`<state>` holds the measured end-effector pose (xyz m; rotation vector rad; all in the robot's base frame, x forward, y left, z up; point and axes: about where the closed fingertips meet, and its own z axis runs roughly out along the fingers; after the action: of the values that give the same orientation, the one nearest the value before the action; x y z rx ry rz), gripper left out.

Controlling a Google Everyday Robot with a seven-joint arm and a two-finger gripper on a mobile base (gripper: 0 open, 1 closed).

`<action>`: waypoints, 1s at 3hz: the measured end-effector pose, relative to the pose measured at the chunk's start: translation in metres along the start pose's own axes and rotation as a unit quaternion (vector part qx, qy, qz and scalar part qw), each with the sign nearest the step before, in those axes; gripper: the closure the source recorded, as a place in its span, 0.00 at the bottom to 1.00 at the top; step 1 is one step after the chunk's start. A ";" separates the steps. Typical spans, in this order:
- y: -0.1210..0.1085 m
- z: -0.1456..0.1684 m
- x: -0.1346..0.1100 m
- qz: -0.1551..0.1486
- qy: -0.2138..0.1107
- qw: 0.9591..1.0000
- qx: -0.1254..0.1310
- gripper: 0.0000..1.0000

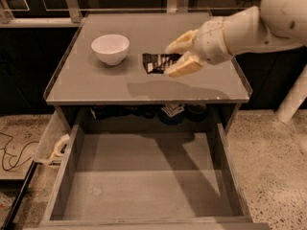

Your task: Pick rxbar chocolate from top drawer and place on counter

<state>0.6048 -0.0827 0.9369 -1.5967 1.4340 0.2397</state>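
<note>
The rxbar chocolate (159,62), a flat black wrapper with white print, is held by one end in my gripper (173,57) over the middle of the counter (120,83). The gripper's pale fingers (183,67) are shut on the bar's right end, and the arm reaches in from the right. The bar hangs a little above the grey tabletop; its shadow falls on the surface just in front. The top drawer (144,181) stands pulled out below the counter, with a bare bottom.
A white bowl (110,49) stands on the counter's left part, close to the bar. A narrow pale side tray with a tape roll (58,145) juts out left of the drawer. Dark items with white patterns (171,111) lie under the counter behind the drawer.
</note>
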 end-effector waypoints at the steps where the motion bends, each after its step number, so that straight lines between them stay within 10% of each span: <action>1: -0.028 0.030 0.004 0.022 -0.021 0.999 -0.011 1.00; 3: -0.072 0.055 0.040 0.104 -0.016 0.994 0.018 1.00</action>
<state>0.7015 -0.0785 0.9161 -1.4092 1.5713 0.3560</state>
